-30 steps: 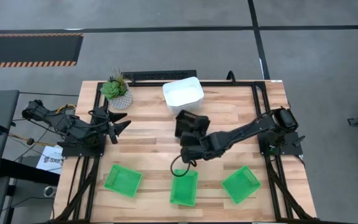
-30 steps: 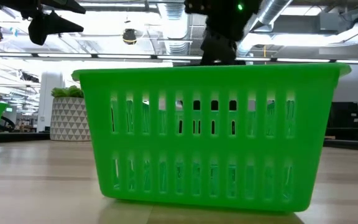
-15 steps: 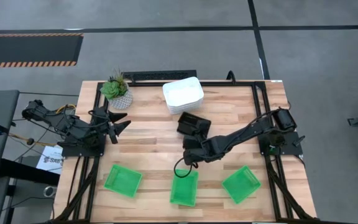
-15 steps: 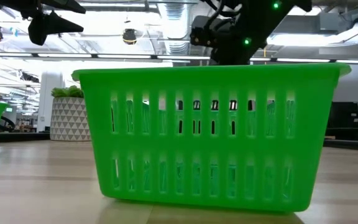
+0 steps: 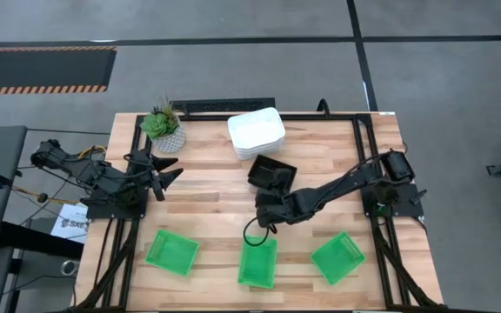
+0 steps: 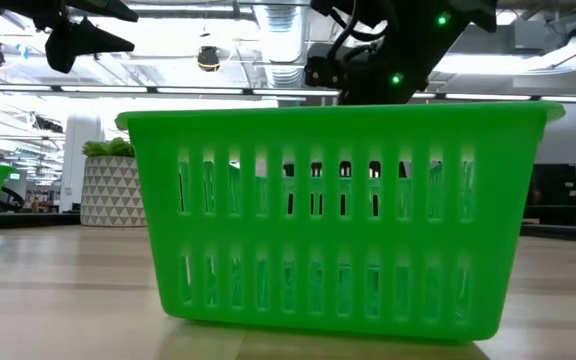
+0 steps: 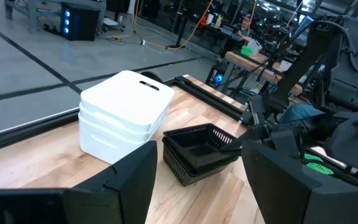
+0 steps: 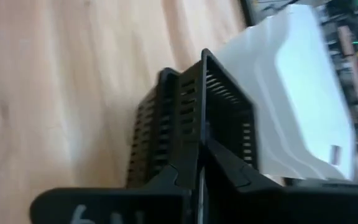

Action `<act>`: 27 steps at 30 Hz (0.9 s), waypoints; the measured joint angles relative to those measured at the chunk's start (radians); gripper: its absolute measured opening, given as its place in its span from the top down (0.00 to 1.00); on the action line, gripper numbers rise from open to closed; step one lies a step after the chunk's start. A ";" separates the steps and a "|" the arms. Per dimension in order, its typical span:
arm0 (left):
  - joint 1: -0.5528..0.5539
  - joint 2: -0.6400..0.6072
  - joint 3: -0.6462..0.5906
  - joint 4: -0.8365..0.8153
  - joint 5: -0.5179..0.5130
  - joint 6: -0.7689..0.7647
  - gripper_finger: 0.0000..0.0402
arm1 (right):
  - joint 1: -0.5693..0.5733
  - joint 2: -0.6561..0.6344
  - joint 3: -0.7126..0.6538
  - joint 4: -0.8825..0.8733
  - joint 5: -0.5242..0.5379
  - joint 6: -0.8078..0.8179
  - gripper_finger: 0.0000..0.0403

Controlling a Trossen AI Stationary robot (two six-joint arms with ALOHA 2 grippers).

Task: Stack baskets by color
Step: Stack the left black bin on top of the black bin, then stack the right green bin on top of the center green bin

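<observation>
Black baskets [image 5: 272,173] sit nested in a stack mid-table, just in front of the stacked white baskets [image 5: 257,132]. My right gripper [image 5: 270,196] is at the black stack's near side, shut on the top basket's wall. Three green baskets lie singly along the near edge: left [image 5: 172,252], middle [image 5: 257,263], right [image 5: 337,257]. The middle one [image 6: 338,215] fills the low view. My left gripper [image 5: 170,174] hangs open above the table's left side, holding nothing. My right gripper holds the top black basket by its perforated side wall [image 8: 202,134], at the rim, one finger inside the basket and one outside. The fingers slant down from the table's near right. The basket sits nested in the black one below it [image 7: 194,163], almost level.
A small potted plant [image 5: 163,129] stands at the far left corner. Bare wood lies between the black stack and the green baskets, and around my left gripper. A black frame rail [image 5: 233,109] runs along the far edge.
My right gripper has gone down with the black basket. The basket, held higher a second ago, has sunk into the black one below and now sits in it.
</observation>
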 joint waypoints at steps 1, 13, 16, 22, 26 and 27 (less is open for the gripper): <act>0.000 0.000 0.000 0.000 0.000 0.000 0.44 | -0.003 0.000 0.000 0.001 -0.022 0.000 0.88; 0.000 0.000 0.000 0.007 0.001 -0.009 0.44 | -0.014 -0.082 0.035 0.007 -0.187 -0.009 0.64; 0.000 0.000 0.000 0.006 0.003 -0.020 0.44 | 0.007 -0.171 0.052 -0.048 -0.291 0.022 0.57; 0.000 0.000 0.000 0.005 0.019 -0.027 0.44 | 0.094 -0.358 0.056 -0.318 -0.419 0.298 0.52; 0.000 0.000 0.000 0.004 0.018 -0.024 0.44 | 0.197 -0.422 0.055 -0.571 -0.490 0.603 0.53; 0.000 0.000 0.000 0.004 0.018 -0.022 0.44 | 0.229 -0.430 0.055 -0.628 -0.505 0.679 0.53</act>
